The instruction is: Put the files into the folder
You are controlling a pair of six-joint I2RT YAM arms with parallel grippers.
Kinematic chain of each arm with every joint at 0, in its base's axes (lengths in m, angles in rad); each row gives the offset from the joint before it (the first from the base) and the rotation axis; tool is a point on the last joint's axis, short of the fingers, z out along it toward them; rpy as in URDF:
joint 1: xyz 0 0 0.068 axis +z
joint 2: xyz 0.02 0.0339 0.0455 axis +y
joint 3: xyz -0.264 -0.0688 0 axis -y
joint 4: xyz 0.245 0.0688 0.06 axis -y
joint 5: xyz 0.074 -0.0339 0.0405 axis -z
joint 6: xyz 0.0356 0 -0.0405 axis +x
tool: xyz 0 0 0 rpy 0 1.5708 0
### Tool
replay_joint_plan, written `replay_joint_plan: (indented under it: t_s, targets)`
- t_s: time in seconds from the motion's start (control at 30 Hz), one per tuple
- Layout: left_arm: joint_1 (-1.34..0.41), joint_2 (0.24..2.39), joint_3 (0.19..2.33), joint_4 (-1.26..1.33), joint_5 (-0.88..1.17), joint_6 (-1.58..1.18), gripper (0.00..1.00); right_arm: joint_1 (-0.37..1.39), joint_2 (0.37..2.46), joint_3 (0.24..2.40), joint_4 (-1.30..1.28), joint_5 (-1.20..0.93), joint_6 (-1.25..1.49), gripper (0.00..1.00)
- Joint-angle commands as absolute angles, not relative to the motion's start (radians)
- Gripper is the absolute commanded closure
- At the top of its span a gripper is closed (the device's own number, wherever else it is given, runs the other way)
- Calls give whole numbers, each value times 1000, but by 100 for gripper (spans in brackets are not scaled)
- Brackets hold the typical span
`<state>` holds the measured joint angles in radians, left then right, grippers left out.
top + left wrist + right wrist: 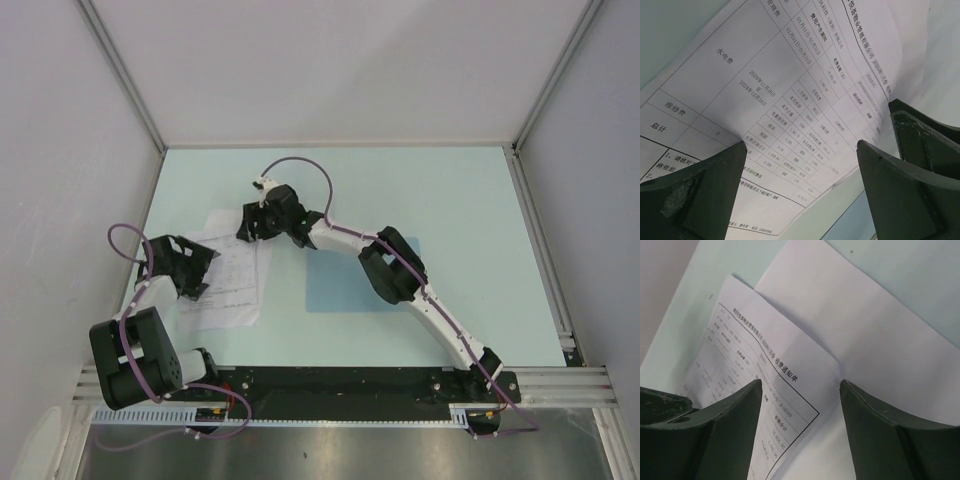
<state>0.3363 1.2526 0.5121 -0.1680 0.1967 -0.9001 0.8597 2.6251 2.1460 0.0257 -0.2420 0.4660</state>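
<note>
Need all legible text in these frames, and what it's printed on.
"水电费" – table cell on the files, left wrist view.
"维修费" – cell below it.
"总计" – next cell down.
"2024年11月16日 至 2024年12月16日" – date cell, same table.
"收费通知单" – sheet heading, right wrist view.
Other table figures and small print: too small or blurred.
Top view: nothing readable.

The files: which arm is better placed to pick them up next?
Probably the right. The right gripper straddles a corner of the files, and the folder lies under that arm. The left gripper hovers open over the printed face.
</note>
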Motion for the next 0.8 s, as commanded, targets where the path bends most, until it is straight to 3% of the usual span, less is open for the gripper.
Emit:
replay_joint_plan:
  t_s: [0.0, 0.37, 0.53, 0.77]
  targets:
    - [342, 1279, 480, -153, 201, -916, 1, 874, 2594, 2118, 66, -388, 538, 32]
    - [342, 1278, 480, -155, 213, -896, 0, 844, 2539, 1927, 198, -460, 728, 20]
    - [344, 1289, 469, -137, 235, -902, 1, 851, 2507, 1846, 363, -554, 995, 20]
    - [342, 1285, 465, -137, 250, -888, 0, 873, 2477, 1747, 529, -572, 1163, 20]
